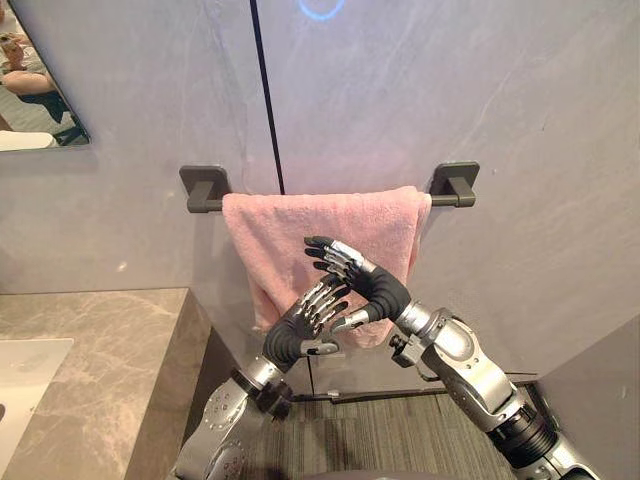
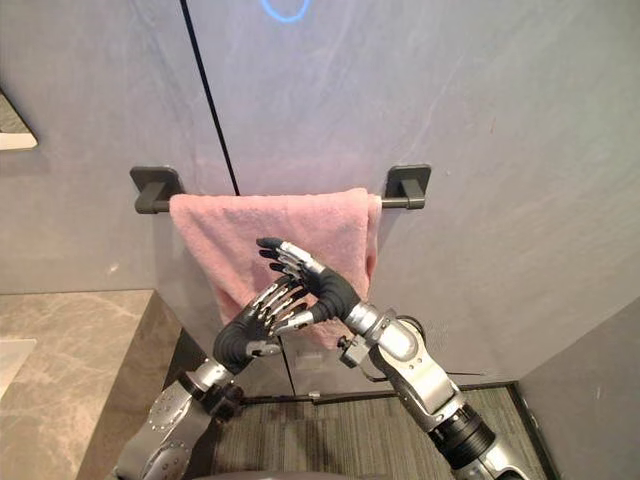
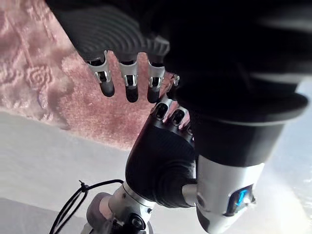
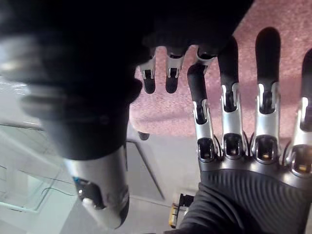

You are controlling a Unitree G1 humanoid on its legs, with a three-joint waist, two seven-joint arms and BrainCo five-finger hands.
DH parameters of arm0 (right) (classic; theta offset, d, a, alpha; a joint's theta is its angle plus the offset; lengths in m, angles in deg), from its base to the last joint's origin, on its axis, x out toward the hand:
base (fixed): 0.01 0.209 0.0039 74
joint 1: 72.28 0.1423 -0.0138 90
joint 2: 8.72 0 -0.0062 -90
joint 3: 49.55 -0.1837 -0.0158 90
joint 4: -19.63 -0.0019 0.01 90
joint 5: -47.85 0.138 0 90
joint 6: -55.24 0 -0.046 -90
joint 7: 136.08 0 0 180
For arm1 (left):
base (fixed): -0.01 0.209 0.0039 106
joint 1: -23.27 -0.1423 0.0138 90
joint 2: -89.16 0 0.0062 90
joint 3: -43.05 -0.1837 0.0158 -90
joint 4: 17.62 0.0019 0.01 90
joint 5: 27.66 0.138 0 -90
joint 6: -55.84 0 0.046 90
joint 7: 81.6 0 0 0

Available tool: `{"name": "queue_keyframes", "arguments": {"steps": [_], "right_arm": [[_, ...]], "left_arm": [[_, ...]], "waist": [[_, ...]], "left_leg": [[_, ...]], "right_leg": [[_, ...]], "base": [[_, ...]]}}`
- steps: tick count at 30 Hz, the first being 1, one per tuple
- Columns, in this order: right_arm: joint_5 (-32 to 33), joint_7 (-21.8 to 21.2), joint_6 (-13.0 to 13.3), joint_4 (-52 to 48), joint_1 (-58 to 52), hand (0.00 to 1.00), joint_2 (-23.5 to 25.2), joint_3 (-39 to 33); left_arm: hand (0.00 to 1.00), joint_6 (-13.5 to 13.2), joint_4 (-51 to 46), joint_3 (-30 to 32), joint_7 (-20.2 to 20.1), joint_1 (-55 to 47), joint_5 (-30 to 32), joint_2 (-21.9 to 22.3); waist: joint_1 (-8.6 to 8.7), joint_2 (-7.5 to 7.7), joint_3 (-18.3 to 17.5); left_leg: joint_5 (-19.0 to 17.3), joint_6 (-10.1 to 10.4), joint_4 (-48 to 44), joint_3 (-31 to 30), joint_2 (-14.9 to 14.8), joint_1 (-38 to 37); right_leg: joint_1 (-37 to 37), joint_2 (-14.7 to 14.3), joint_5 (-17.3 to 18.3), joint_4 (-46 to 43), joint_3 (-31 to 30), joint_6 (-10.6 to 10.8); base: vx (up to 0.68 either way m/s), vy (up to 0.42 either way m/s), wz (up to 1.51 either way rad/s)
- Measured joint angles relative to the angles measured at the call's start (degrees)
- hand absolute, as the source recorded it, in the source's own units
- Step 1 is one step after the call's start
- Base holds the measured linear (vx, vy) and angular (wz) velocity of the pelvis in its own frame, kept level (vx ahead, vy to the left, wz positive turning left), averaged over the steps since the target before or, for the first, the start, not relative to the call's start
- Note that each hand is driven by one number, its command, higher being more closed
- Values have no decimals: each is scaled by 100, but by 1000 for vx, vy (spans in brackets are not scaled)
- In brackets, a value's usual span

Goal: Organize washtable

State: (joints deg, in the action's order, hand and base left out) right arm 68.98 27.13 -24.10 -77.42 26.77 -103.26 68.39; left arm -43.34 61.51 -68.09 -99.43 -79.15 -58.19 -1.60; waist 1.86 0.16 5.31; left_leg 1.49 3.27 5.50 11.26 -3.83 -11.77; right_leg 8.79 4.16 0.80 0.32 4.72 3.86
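So the fluffy pink terry towel [image 1: 320, 225] hangs draped over a dark grey wall-mounted towel bar [image 1: 205, 190], its right edge bunched up against the right bracket, with some bare bar on the left. There's plenty of free grey stone-look wall [image 1: 520, 120] to the right, and striped carpet floor [image 1: 380, 435] below. The beige marble counter [image 1: 100, 340] with a white sink [image 1: 25, 380] ends just left of the arms. Both hands are up in front of the towel's lower half, crossing each other: left hand [image 1: 300, 328] lower, right hand [image 1: 372, 285] above it, fingers [image 4: 233, 117] stretched out straight, nothing grabbed. Can't tell if they touch the cloth
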Motion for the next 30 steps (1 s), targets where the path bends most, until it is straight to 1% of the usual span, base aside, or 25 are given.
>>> {"name": "queue_keyframes", "arguments": {"steps": [1,3,9,11,14,15,18,22,24,30], "right_arm": [[-162,40,-2,78,-63,0,84,1],[-338,52,-7,189,-125,0,192,-3],[-674,64,-12,407,-327,0,469,-90],[-792,82,-46,417,-485,0,582,-225],[-816,164,-172,660,-632,0,588,-442],[-813,190,-240,711,-743,0,596,-583],[-797,187,-243,717,-823,0,627,-838],[-774,205,-242,715,-954,0,802,-1236],[-774,233,-242,715,-976,0,806,-1305],[-759,313,-241,670,-1194,0,1017,-1668]], "left_arm": [[0,1,135,94,87,0,213,114],[0,1,303,217,199,2,419,269],[0,0,620,526,462,15,899,580],[0,-17,650,735,635,33,1057,705],[0,-94,653,1043,828,199,1103,804],[0,-167,701,1218,925,337,1124,829],[0,-255,846,1392,1036,469,1201,872],[0,-260,1045,1514,1118,481,1321,994],[0,-260,1095,1557,1198,488,1334,996],[0,-259,1342,1968,1342,502,1354,1105]], "waist": [[-1,-6,10],[2,-13,20],[18,-11,52],[17,6,63],[-22,21,71],[-41,22,72],[-22,22,72],[39,23,72],[38,24,73],[35,26,72]], "left_leg": [[0,0,0,0,0,3],[0,0,0,0,0,3],[-4,-3,1,0,-1,29],[-8,-6,0,0,-1,45],[-13,-10,0,0,2,55],[-16,-10,0,-1,3,69],[-17,-10,-1,1,3,110],[-28,-10,-1,5,2,129],[-32,-10,-2,4,2,131],[-43,-9,-1,4,4,168]], "right_leg": [[-2,0,0,1,0,0],[-3,0,1,2,1,0],[-15,-1,1,29,3,0],[-19,-3,0,51,3,0],[-21,-1,-1,67,3,0],[-25,-1,-3,87,3,1],[-65,-3,-4,94,2,1],[-86,-7,-5,105,-2,0],[-86,-7,-6,112,-2,1],[-88,-6,-40,183,0,6]], "base": [[0,0,0],[0,0,0],[0,0,0],[0,0,0],[0,0,0],[0,0,0],[0,0,0],[0,0,0],[0,0,0],[0,0,0]]}}
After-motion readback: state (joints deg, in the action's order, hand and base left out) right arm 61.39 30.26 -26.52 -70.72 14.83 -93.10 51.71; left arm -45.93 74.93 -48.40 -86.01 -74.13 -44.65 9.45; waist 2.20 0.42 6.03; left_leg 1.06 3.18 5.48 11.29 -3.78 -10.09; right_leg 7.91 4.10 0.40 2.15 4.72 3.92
